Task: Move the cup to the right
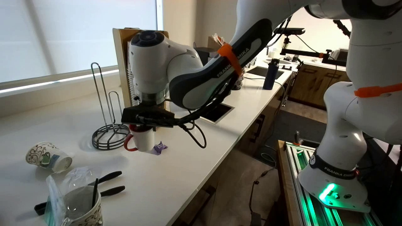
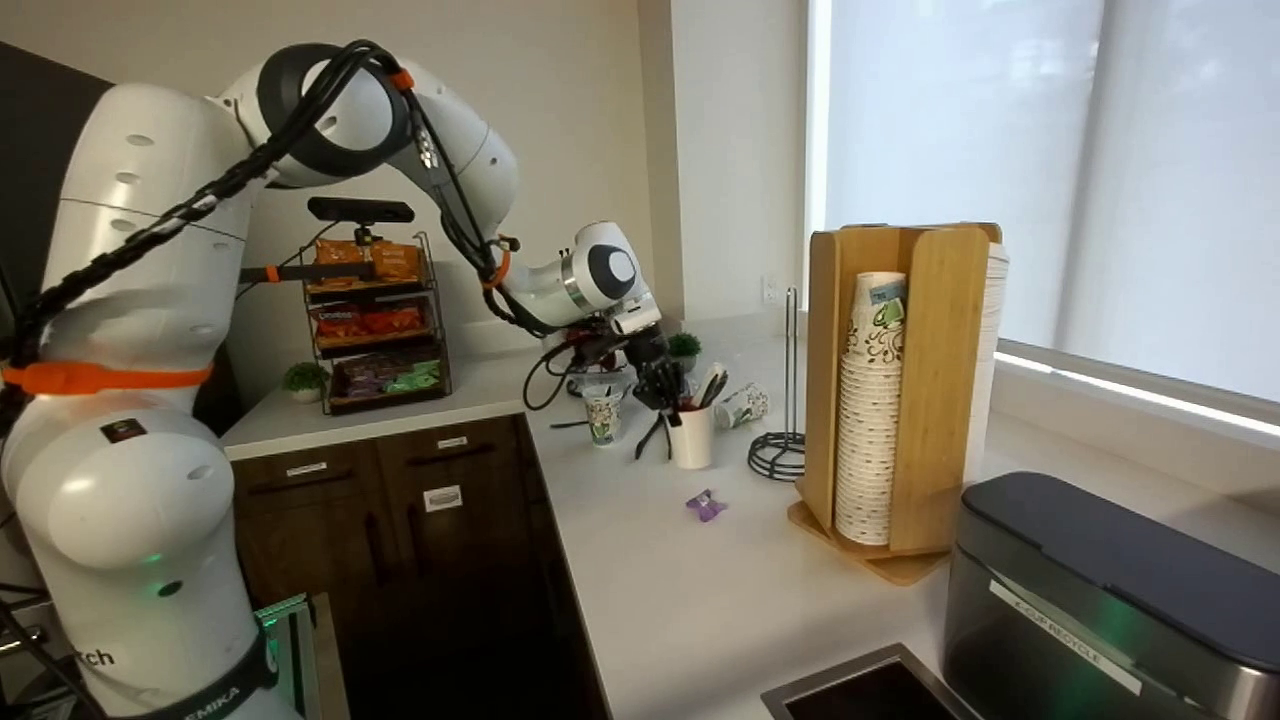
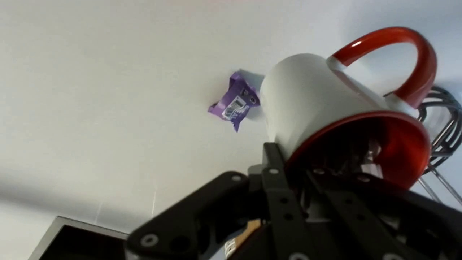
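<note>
The pincer (image 3: 293, 167) clamps the mug (image 3: 317, 95) by its wall. A purple wrapper (image 3: 236, 102) lies nearby on the counter (image 3: 119, 94); a wire stand (image 2: 777, 456) also rises near the mug.

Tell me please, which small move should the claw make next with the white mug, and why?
Probably keep the claw closed on the mug while moving it: one finger lies beside its outer wall, the other reaches over its mouth, and the wall is clamped between them.
</note>
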Controlling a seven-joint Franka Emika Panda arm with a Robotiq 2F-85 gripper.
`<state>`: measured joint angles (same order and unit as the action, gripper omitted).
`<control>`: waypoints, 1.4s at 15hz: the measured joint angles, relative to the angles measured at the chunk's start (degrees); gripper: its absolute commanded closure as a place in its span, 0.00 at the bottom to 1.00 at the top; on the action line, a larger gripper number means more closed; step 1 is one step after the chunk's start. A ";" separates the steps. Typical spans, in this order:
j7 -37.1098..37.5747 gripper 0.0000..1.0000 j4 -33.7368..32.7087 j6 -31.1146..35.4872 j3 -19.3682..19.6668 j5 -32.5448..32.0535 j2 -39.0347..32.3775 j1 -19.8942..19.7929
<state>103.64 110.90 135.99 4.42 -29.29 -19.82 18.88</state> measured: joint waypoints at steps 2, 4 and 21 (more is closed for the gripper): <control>1.06 0.98 2.74 0.01 0.27 -1.06 2.60 -0.56; 3.24 0.98 6.45 0.01 0.60 -2.16 5.55 -1.45; 9.70 0.98 28.42 13.35 0.90 -1.09 18.27 -18.11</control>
<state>113.34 139.32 149.35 5.32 -30.37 -1.55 0.77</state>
